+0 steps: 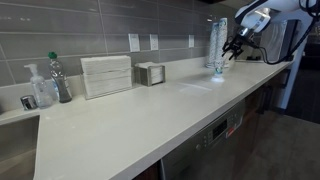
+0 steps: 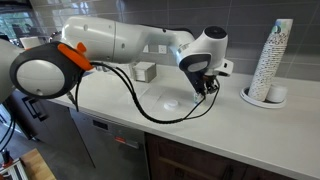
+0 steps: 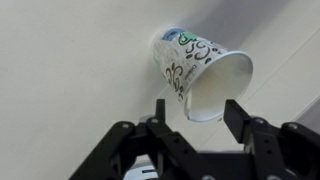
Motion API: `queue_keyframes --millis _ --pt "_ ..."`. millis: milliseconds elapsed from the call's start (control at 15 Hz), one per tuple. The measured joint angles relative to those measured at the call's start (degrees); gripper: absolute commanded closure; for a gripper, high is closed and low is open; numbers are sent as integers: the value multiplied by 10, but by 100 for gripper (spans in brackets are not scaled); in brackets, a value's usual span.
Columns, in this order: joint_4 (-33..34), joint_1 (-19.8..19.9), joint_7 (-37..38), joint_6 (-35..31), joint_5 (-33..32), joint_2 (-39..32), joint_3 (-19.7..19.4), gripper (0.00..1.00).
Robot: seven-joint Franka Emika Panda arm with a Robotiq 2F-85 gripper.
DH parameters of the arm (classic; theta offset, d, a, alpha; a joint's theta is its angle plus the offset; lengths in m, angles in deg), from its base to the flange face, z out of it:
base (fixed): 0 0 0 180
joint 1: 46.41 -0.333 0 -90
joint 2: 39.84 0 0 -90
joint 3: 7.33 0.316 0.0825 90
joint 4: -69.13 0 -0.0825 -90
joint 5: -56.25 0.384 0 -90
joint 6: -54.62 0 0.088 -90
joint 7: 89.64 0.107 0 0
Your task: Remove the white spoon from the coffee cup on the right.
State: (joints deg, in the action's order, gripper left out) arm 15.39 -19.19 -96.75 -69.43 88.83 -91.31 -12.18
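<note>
While the end effector (image 3: 197,108) is hovering spread and empty over the cup (image 3: 200,65) standing upright on the worktop (image 3: 70,80), no white spoon is showing in any view. It is probably light, stiff and slippery, with its handle offering the best pinch.

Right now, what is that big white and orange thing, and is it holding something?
That is a robot arm, steered by a person. At its end sits a gripper, like a two-fingered hand. Two pictures come from cameras standing around the counter; the third from a camera on the robot's wrist. On the counter are bottles, a napkin box and a tall stack of cups. Below the gripper a patterned paper cup stands upright. The fingers are open and hold nothing. I see no spoon.
</note>
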Motion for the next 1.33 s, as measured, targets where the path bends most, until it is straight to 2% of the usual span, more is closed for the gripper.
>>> queue_keyframes --millis 267,333,1333 --pt "17 0 6 0 0 -10 -3 98" --pt "20 0 8 1 -1 -13 -4 100" --pt "73 -1 34 98 -16 -1 -29 99"
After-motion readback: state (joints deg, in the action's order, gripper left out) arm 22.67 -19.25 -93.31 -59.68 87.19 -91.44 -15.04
